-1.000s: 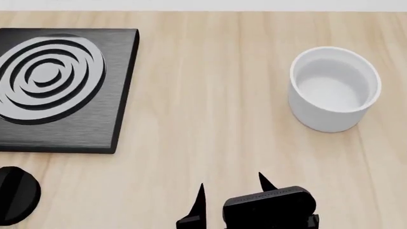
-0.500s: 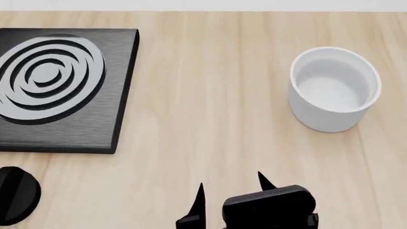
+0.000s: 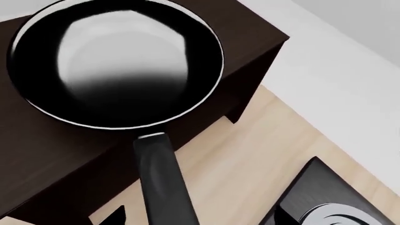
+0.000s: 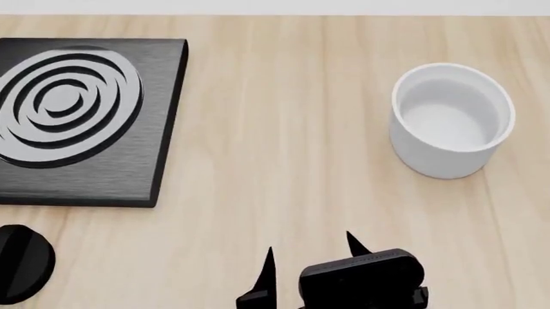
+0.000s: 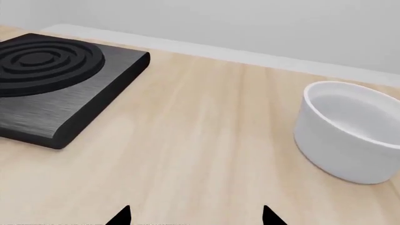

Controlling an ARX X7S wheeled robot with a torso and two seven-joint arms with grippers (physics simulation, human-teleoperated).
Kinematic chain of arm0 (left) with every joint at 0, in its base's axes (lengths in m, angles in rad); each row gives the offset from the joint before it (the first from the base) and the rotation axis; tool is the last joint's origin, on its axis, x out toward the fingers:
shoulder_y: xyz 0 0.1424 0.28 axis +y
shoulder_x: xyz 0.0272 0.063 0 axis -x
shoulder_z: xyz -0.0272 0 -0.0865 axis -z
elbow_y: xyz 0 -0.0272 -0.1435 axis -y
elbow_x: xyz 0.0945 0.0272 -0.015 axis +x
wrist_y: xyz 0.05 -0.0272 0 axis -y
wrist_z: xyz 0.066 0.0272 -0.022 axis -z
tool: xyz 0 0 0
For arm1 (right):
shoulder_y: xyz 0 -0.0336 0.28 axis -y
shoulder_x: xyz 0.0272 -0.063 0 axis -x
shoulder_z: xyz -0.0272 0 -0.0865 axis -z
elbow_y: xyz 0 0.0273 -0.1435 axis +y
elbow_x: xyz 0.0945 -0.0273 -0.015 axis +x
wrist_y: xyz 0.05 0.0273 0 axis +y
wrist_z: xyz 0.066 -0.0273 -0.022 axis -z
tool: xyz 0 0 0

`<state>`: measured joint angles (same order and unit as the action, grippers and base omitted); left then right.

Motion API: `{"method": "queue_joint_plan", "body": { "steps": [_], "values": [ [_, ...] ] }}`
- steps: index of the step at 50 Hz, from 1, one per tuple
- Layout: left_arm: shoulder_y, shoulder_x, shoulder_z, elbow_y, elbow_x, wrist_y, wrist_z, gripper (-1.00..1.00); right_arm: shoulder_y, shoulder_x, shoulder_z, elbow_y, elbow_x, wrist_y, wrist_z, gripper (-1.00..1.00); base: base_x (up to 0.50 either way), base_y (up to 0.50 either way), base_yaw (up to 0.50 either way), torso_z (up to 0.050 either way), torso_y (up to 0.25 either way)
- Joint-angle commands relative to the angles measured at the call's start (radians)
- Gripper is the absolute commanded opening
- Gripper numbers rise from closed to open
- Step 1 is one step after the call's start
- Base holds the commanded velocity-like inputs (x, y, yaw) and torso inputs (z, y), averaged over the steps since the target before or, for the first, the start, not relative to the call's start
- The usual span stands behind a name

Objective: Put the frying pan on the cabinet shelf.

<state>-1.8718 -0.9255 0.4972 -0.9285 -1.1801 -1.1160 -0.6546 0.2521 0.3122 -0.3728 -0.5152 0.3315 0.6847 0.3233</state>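
Note:
The frying pan (image 3: 119, 61), black with a thin pale rim and a pale patch inside, sits on the dark brown cabinet's top (image 3: 250, 42) in the left wrist view. Its black handle (image 3: 159, 183) runs back between the jaws of my left gripper (image 3: 194, 219). One fingertip (image 3: 117, 216) shows beside the handle with a gap between them, so the jaws stand open around it. My right gripper (image 4: 311, 251) hovers open and empty over the wooden table near its front edge. It also shows in the right wrist view (image 5: 196, 216). The pan is out of the head view.
A square black plate with concentric rings (image 4: 77, 116) lies at the left of the wooden table (image 4: 275, 129); its corner also shows in the left wrist view (image 3: 325, 201). A white cylindrical cup (image 4: 451, 119) stands at the right. A round black arm part (image 4: 22, 264) sits at the lower left.
My right gripper has shifted very slightly; nothing else in the head view has moved.

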Motion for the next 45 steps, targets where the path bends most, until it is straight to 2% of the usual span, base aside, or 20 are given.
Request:
{"method": "queue_joint_plan", "body": {
  "steps": [1, 27, 31, 34, 45],
  "values": [
    [-0.044, 0.015, 0.027, -0.012, 0.077, 0.004, 0.022, 1.0, -0.005, -0.009, 0.007, 0.007, -0.001, -0.002, -0.011, 1.0, 0.0, 0.0, 0.0, 0.0, 0.0],
    [-0.19, -0.019, 0.078, 0.09, 0.103, -0.148, 0.018, 1.0, -0.039, -0.001, 0.003, 0.018, -0.002, -0.057, -0.006, 1.0, 0.0, 0.0, 0.0, 0.0, 0.0],
    [-0.171, -0.03, 0.056, 0.167, 0.058, -0.164, 0.036, 1.0, -0.044, 0.001, 0.004, 0.016, -0.002, -0.062, -0.003, 1.0, 0.0, 0.0, 0.0, 0.0, 0.0],
    [-0.124, -0.04, -0.017, 0.263, -0.046, -0.224, -0.059, 1.0, -0.056, 0.004, 0.007, 0.005, -0.001, -0.065, 0.002, 1.0, 0.0, 0.0, 0.0, 0.0, 0.0],
    [-0.12, -0.07, -0.024, 0.411, -0.128, -0.305, -0.016, 1.0, -0.078, 0.01, -0.002, -0.02, -0.003, -0.067, 0.012, 1.0, 0.0, 0.0, 0.0, 0.0, 0.0]
  ]
}}
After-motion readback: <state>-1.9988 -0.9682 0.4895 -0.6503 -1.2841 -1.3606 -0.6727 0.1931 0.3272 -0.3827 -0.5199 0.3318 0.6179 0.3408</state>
